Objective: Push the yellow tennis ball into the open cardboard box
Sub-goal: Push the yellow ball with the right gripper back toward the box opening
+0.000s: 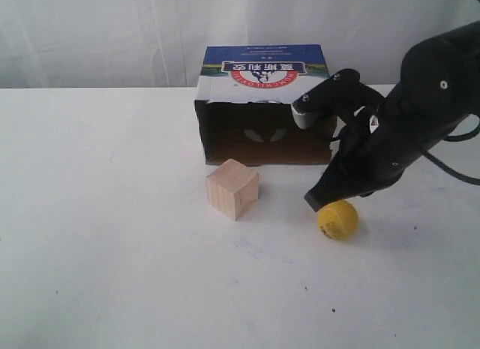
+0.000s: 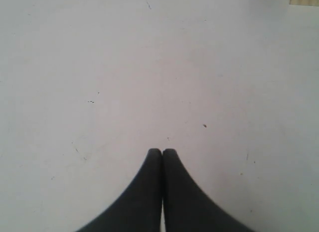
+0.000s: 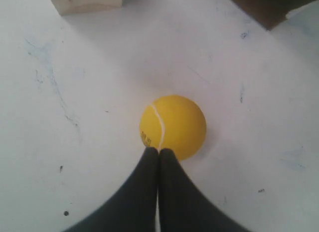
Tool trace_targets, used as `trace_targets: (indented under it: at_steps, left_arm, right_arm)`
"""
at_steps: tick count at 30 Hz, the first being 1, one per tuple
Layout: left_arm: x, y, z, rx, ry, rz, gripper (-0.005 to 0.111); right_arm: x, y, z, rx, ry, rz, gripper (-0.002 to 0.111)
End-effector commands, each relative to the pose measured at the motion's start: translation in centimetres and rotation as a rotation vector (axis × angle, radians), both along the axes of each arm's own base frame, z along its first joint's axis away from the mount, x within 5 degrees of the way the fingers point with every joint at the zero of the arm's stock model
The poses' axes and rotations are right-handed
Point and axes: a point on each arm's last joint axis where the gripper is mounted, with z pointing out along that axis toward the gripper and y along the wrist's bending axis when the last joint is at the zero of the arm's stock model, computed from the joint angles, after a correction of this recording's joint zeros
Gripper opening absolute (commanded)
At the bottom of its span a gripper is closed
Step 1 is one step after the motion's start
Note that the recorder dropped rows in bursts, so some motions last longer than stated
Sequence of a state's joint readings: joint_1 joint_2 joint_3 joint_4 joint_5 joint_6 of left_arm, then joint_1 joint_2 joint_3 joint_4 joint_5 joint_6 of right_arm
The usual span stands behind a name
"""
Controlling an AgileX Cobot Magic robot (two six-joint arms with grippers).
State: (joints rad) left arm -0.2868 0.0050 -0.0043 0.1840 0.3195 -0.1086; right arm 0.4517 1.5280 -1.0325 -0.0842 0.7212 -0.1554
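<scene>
Externally, I found the yellow tennis ball (image 1: 337,219) on the surface (image 1: 112,251), near the open cardboard box (image 1: 262,109) but outside it.

Left wrist: left gripper (image 2: 162,152) closed, empty, parked.

Right wrist: right gripper (image 3: 158,152) closed, holding nothing, tips still above the ball, evidently blunted for pushing.

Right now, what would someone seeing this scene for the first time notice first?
The yellow tennis ball stands out on the white table, right of centre in the exterior view. The black right end effector is shut, with its tips in the air above the ball. Behind them stands the open cardboard box, its dark mouth facing forward, and a pale wooden cube sits in front of it, left of the ball.
</scene>
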Motion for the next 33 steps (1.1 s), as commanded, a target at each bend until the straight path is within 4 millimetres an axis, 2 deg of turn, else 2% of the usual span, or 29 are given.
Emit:
trace_targets:
  at_steps: [1,5,10,13,25,33]
  left_arm:
    - [-0.1,0.0,-0.2,0.008,0.008,-0.005,0.000]
    - [-0.1,0.0,-0.2,0.008,0.008,-0.005,0.000]
    - [-0.1,0.0,-0.2,0.008,0.008,-0.005,0.000]
    - [-0.1,0.0,-0.2,0.008,0.008,-0.005,0.000]
    - [-0.1,0.0,-0.2,0.008,0.008,-0.005,0.000]
    - [-0.1,0.0,-0.2,0.008,0.008,-0.005,0.000]
  right_arm:
    - [1.3,-1.5,-1.8,-0.066,0.016,-0.052,0.000]
    - [3.0,-2.5,-4.0,-0.082,0.028,-0.090,0.000]
    - [5.0,-2.7,-7.6,-0.085,0.057,-0.104,0.000]
    - [5.4,-2.7,-8.6,-0.106,0.107,-0.110,0.000]
    - [5.9,-2.3,-8.1,-0.073,0.060,-0.109,0.000]
    - [8.0,-1.0,-5.0,-0.031,-0.045,-0.099,0.000]
